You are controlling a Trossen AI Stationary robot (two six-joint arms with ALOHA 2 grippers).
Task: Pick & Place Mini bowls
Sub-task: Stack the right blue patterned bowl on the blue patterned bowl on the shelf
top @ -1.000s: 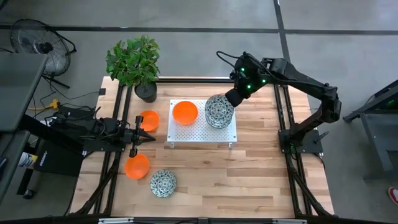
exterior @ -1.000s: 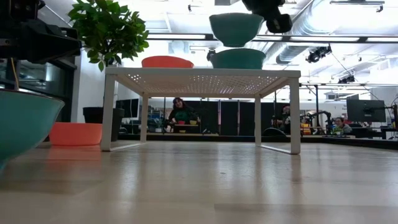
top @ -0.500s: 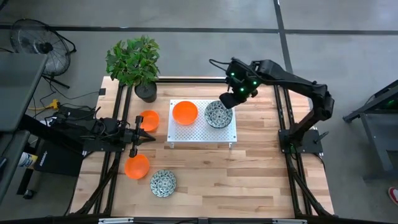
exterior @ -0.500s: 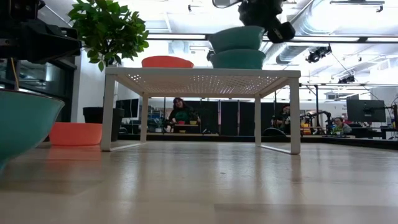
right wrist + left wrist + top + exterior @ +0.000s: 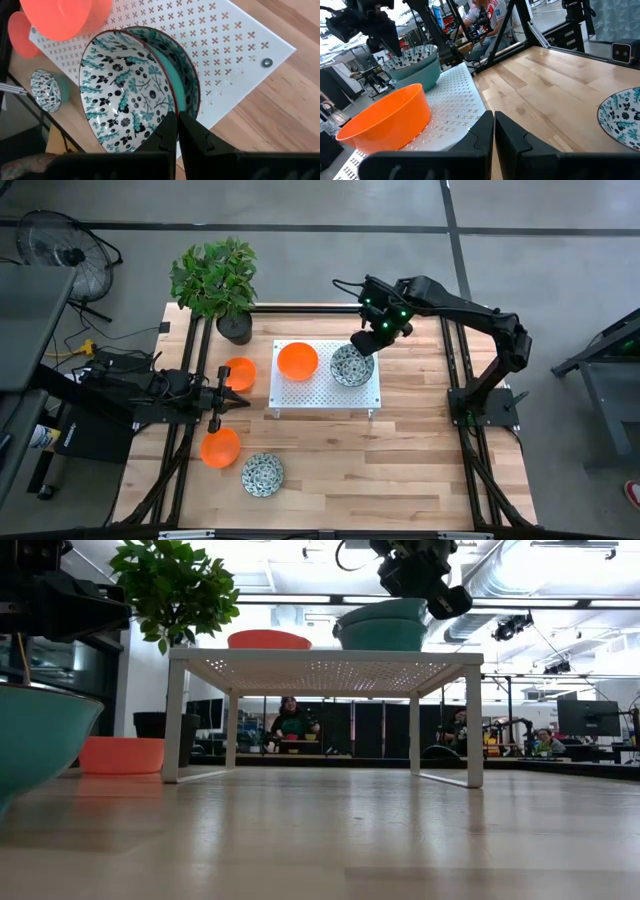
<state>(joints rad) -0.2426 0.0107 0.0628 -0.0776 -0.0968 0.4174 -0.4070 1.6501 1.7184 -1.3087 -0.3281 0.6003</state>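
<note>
Six small bowls are out. Three are plain orange: one (image 5: 297, 361) on the white perforated stand (image 5: 310, 394), one (image 5: 239, 373) on the table just left of the stand, one (image 5: 220, 447) nearer the front-left. Three are patterned: two nested on the stand's right half, the upper patterned bowl (image 5: 349, 365) tilted inside the lower patterned bowl (image 5: 187, 80), and a third (image 5: 262, 474) alone on the table near the front, just right of the front orange one.

The right end effector (image 5: 362, 343) is over the stand's back-right corner, fingers pinched together on the rim of the upper patterned bowl. The left end effector (image 5: 236, 396) hovers high by the table's left edge, between the two orange bowls there, fingers closed with nothing in them.

A potted plant (image 5: 216, 280) fills the back-left corner. The table (image 5: 420, 460) is bare wood across its whole right and front-right, with the widest free room there; the stacked bowls sit close to the stand's right edge.
</note>
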